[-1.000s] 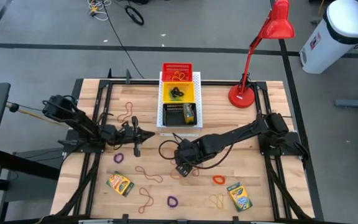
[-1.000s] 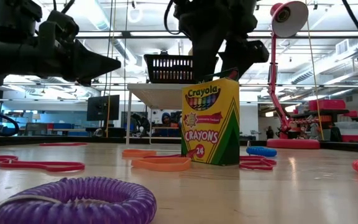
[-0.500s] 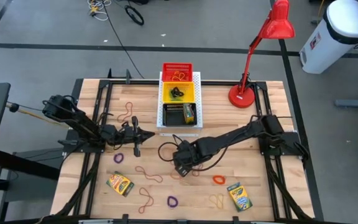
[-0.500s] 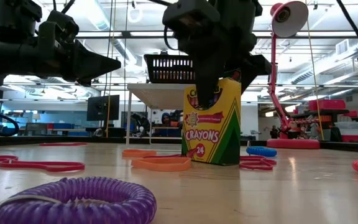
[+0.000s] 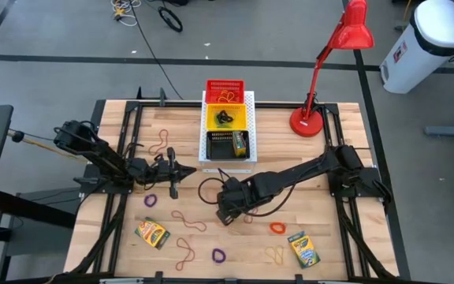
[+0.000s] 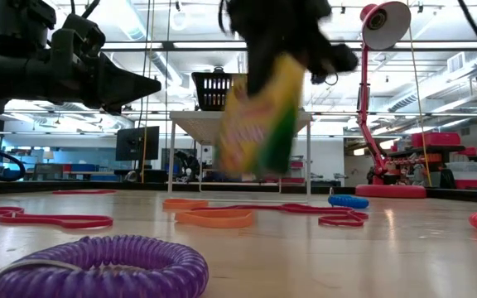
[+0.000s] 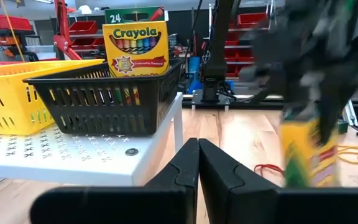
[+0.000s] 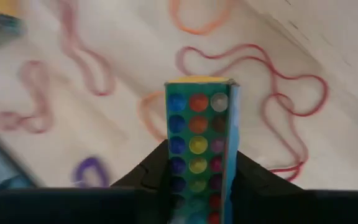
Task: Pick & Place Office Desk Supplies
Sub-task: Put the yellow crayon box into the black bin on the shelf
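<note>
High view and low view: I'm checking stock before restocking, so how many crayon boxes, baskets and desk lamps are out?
Crayon boxes: 4 (one held up in the right claw, one in the black basket, two on the table)
Baskets: 3 (black basket, red basket, yellow basket)
Desk lamps: 1
Total: 8
</note>
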Robot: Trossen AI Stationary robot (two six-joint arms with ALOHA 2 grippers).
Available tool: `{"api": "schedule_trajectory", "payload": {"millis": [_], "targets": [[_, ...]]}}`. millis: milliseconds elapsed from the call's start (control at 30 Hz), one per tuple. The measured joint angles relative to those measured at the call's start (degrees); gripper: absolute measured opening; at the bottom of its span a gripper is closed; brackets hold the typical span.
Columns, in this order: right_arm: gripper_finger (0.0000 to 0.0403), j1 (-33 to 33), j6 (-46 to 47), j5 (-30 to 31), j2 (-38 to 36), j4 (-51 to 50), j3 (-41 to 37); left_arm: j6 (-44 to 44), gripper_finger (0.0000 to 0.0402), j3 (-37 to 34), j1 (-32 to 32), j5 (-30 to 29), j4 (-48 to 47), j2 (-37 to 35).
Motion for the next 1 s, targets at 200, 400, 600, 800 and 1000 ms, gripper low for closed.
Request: {"api": "schedule_trajectory", "payload": {"millis": [200,400,600,800,1000], "targets": [[0.0116,0.29,-0.44,2.28,-0.15,-7.25,15.52,0.00,0.0019,0.00,0.00,0.01,0.00,0.00],[0.0108,-2.50,-1.99,7.85,-0.30,-18.61,31.78,0.00,0.0019,0.00,0.00,0.01,0.00,0.00],[0.0108,-8.83,-7.60,8.93,-2.80,-16.69,34.19,0.00,0.0019,-0.02,0.00,0.01,0.02,0.00],[0.0108,-17.87,-12.22,7.05,-2.75,-18.70,35.02,0.00,0.0019,0.00,0.00,0.01,-0.06,0.00],[0.0108,-22.73,-12.90,4.97,-2.35,-22.50,35.00,0.00,0.0019,0.00,0.00,-0.01,-0.29,0.00]]}}
